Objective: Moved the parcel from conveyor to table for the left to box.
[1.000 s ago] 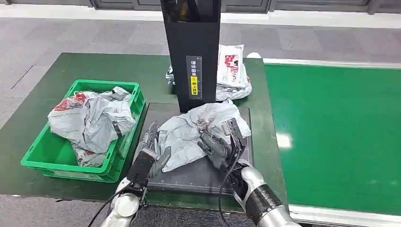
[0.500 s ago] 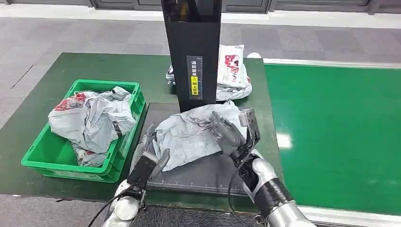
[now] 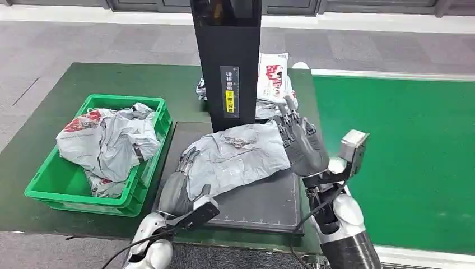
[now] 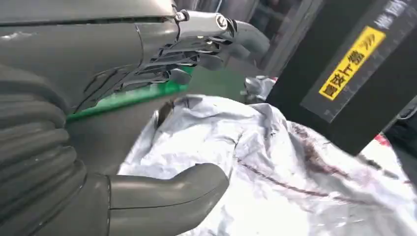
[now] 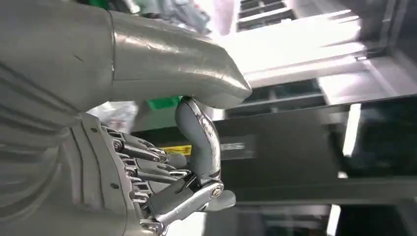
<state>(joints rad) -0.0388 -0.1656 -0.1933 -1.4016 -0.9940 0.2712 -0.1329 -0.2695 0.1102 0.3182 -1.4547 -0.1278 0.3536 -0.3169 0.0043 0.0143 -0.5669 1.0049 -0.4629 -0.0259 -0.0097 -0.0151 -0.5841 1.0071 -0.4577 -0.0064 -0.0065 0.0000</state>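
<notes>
A crumpled grey parcel [image 3: 238, 157] lies on the black weighing plate [image 3: 252, 204] in front of the black post. My left hand [image 3: 182, 188] rests at the parcel's near left edge, fingers stretched along it and thumb over the edge. In the left wrist view the parcel [image 4: 295, 167] shows between the thumb and the spread fingers of that hand [image 4: 147, 98], which do not clamp it. My right hand [image 3: 302, 145] is raised just off the parcel's right edge, fingers apart and holding nothing. The right wrist view has this hand [image 5: 147, 172] empty in the air.
A green crate [image 3: 56, 185] holding several grey parcels stands on the dark green table [image 3: 33, 129] at the left. The black post [image 3: 227, 61] rises behind the plate, with more parcels [image 3: 274, 84] behind it. The green conveyor [image 3: 403, 157] runs along the right.
My right hand has let go of the parcel and lifted off to its right. The parcel has settled flatter on the plate. My left hand has turned at the parcel's left edge.
</notes>
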